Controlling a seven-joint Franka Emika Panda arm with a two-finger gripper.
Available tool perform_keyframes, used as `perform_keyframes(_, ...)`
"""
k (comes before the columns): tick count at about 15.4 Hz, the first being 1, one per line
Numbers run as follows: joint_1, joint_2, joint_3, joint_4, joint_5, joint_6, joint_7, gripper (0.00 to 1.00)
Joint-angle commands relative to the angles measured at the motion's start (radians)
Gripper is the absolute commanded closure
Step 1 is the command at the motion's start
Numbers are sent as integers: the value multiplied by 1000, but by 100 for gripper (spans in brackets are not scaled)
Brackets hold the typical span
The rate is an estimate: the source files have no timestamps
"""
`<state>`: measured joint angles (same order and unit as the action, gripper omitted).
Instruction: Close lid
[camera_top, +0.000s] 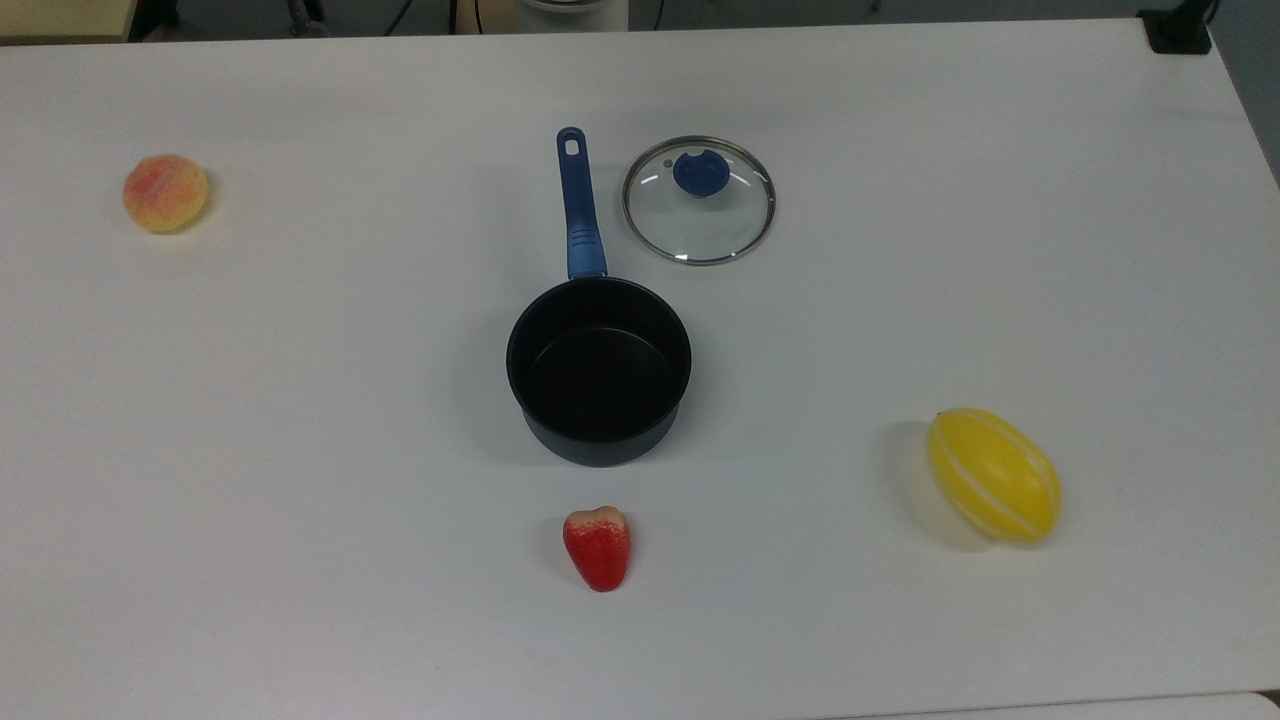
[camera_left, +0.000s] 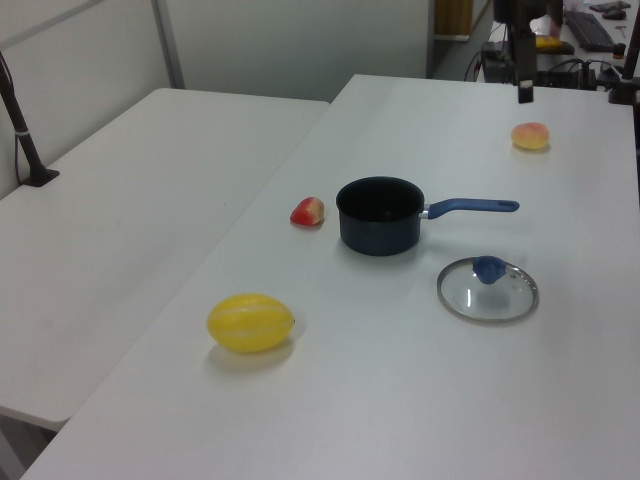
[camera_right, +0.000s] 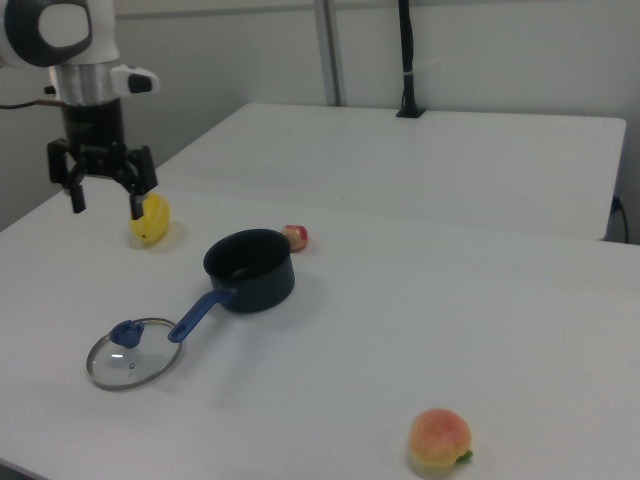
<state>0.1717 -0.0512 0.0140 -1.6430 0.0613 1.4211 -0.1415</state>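
White tabletop (camera_top: 300, 420) carries every item, taken here from the top view's left to its right. At the far left lies a peach (camera_top: 165, 192), well apart from the rest. Toward the middle stands the black saucepan (camera_top: 598, 368), upright and uncovered, its blue handle (camera_top: 577, 205) pointing to the top view's upper edge; a red fruit (camera_top: 597, 547) lies below it, apart from its wall. Just to the right of the handle rests the lid (camera_top: 699, 200), flat on the tabletop with the blue knob (camera_top: 701, 172) up, near the pan but not touching it. At the far right lies a yellow melon (camera_top: 993, 474). In the right view the gripper (camera_right: 104, 190) hangs in the air above the tabletop, beyond the lid and pan, its fingers (camera_right: 136, 196) spread and holding nothing. Assessment: the task has not begun in any material sense. The lid is ungrasped and the pan uncovered. Remaining work, as judged: descend to the knob, grip it, lift, carry the lid over the pan mouth, and seat its rim evenly.
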Motion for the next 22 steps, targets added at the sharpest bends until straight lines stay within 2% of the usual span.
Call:
perform_keyframes(1, -9, -24, 79, -84, 20, -16, 150, 0)
perform_keyframes(4, -9, -36, 119, -177, 40, 31, 197, 0)
perform_keyframes(11, -9, -45, 216, -414, 45, 382, 367, 0)
perform_keyframes(18, -6, -33, 230, -592, 8, 720, 375, 0)
perform_keyframes(22, -5, -4, 231, -626, -20, 801, 375, 0)
